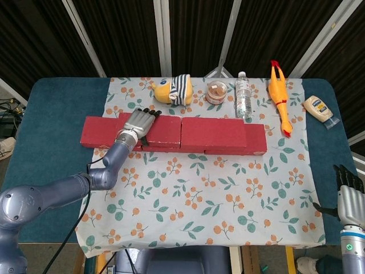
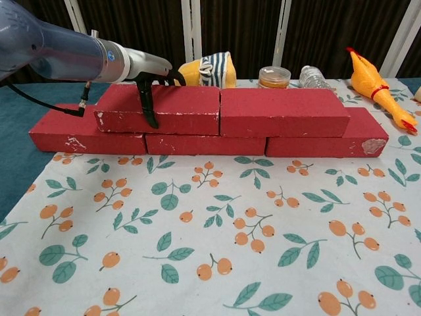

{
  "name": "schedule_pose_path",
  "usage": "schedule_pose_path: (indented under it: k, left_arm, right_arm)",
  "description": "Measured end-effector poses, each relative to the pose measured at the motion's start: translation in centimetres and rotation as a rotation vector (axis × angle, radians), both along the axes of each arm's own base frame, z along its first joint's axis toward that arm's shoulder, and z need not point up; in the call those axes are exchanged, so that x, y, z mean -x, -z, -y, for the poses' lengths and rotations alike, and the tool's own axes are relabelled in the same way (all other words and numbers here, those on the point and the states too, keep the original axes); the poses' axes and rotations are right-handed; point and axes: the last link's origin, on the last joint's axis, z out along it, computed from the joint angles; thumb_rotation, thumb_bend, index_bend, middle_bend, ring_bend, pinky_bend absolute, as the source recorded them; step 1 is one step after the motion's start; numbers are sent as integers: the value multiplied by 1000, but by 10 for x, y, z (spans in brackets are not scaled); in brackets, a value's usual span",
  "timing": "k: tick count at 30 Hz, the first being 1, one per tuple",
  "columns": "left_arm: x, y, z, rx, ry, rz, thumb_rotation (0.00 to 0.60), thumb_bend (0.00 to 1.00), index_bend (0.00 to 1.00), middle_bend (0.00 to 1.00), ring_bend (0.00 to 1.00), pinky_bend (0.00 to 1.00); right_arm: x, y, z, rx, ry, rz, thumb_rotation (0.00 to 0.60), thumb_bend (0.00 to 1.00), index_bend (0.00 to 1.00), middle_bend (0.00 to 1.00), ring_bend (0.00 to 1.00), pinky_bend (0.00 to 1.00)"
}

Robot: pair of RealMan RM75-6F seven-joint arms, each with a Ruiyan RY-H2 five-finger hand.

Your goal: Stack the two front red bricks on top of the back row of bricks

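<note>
Three red bricks form the back row [image 2: 204, 144] on the cloth. Two more red bricks lie on top of it. My left hand [image 1: 138, 123] grips the upper left brick [image 2: 181, 109]: its fingers lie over the top and its thumb [image 2: 149, 106] runs down the front face. The upper right brick [image 2: 283, 112] butts end to end against it. From the head view the upper bricks [image 1: 212, 132] cover most of the row below. My right hand [image 1: 349, 193] hangs off the table's right front edge, fingers apart and holding nothing.
Behind the bricks stand a striped yellow toy [image 1: 172, 89], a small jar [image 1: 216, 92], a water bottle [image 1: 243, 96] and a rubber chicken [image 1: 279, 95]. A mayonnaise bottle [image 1: 318, 108] lies at the far right. The flowered cloth [image 1: 205, 200] spreads out in front.
</note>
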Motion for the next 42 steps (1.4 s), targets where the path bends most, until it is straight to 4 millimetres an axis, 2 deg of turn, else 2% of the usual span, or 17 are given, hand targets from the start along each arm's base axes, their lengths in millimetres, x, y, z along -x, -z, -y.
schedule_pose_path:
  k: [15, 26, 42]
  left_arm:
    - [0, 1, 1, 4, -11, -8, 600, 0, 64, 94, 101, 216]
    - [-2, 2, 1, 3, -19, -9, 600, 0, 48, 30, 15, 183]
    - [-4, 1, 0, -9, -11, -7, 600, 0, 36, 3, 0, 173]
  right_arm:
    - [0, -1, 0, 8, 3, -1, 600, 107, 0, 0, 0, 0]
    - [0, -1, 0, 10, 6, -3, 600, 107, 0, 0, 0, 0]
    - [0, 0, 0, 8, 16, -7, 600, 106, 0, 0, 0, 0]
